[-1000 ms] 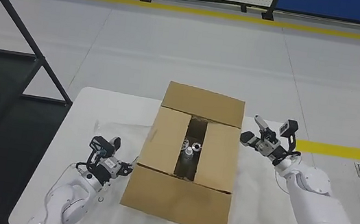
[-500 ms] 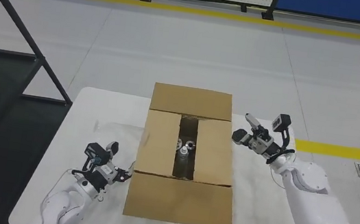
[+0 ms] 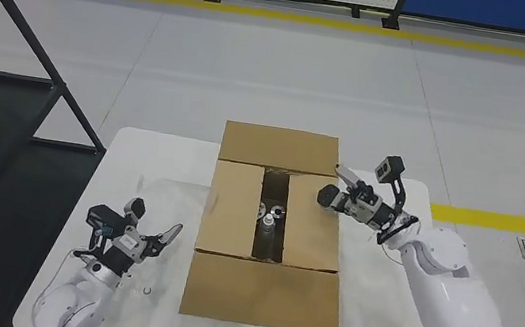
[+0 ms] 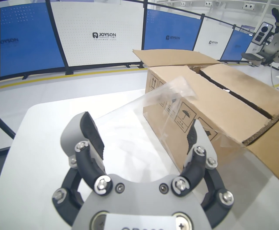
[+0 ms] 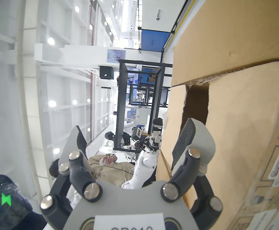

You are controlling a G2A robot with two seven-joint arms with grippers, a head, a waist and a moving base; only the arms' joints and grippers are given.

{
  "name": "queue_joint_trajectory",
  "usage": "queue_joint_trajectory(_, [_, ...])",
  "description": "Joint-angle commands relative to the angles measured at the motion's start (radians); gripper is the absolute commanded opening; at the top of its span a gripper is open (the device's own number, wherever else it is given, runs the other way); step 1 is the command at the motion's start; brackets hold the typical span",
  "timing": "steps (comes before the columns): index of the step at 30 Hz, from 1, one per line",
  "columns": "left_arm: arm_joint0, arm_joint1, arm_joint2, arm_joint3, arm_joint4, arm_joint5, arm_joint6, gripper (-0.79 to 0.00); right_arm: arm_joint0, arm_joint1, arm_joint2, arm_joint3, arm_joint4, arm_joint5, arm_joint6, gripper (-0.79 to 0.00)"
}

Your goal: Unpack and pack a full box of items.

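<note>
Left gripper (image 3: 155,221) has backed off the box (image 3: 262,295), jaws wide open and empty, with clear plastic film (image 4: 170,93) in between. The box is mid-table, squared up now, bottles (image 3: 271,220) peeking through the slot. Right gripper (image 3: 333,182) has moved in on the right flap, jaws spread, nothing held. I'd guess the flaps get opened first.

Left end effector (image 4: 141,119), right end effector (image 5: 134,126) spread wide.

Brown cardboard box (image 3: 231,210), black symbols on side. White table (image 3: 142,162). Clear film (image 4: 157,102). White caps (image 3: 274,213) inside.
</note>
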Motion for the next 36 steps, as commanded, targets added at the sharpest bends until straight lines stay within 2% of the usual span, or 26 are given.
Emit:
queue_joint_trajectory(1, [0.016,0.003,-0.018,-0.008,-0.012,-0.004,-0.009,0.0,0.0,0.0,0.002,0.001,0.011,-0.002,0.015,0.0])
queue_joint_trajectory(8, [0.019,0.003,-0.02,-0.01,-0.015,-0.008,-0.011,0.0,-0.003,0.0,-0.001,-0.003,0.008,0.001,0.013,0.0])
queue_joint_trajectory(13, [0.023,0.003,-0.02,-0.033,-0.028,-0.002,-0.025,0.0,0.034,-0.022,-0.083,-0.04,-0.047,0.089,-0.002,0.0])
queue_joint_trajectory(17, [0.034,0.004,-0.032,-0.05,-0.042,0.002,-0.025,0.0,0.117,-0.056,-0.176,0.031,-0.126,0.146,-0.068,0.0])
queue_joint_trajectory(19, [0.042,0.005,-0.039,-0.052,-0.048,0.0,-0.023,0.0,0.152,-0.079,-0.219,0.072,-0.118,0.157,-0.063,0.0])
queue_joint_trajectory(28, [0.057,0.006,-0.055,-0.038,-0.053,0.024,-0.013,0.0,0.276,-0.173,-0.336,0.293,-0.058,0.089,-0.013,0.0])
queue_joint_trajectory(36, [0.055,0.007,-0.055,-0.033,-0.057,0.024,-0.009,0.0,0.346,-0.256,-0.417,0.425,-0.066,0.068,-0.029,0.0])
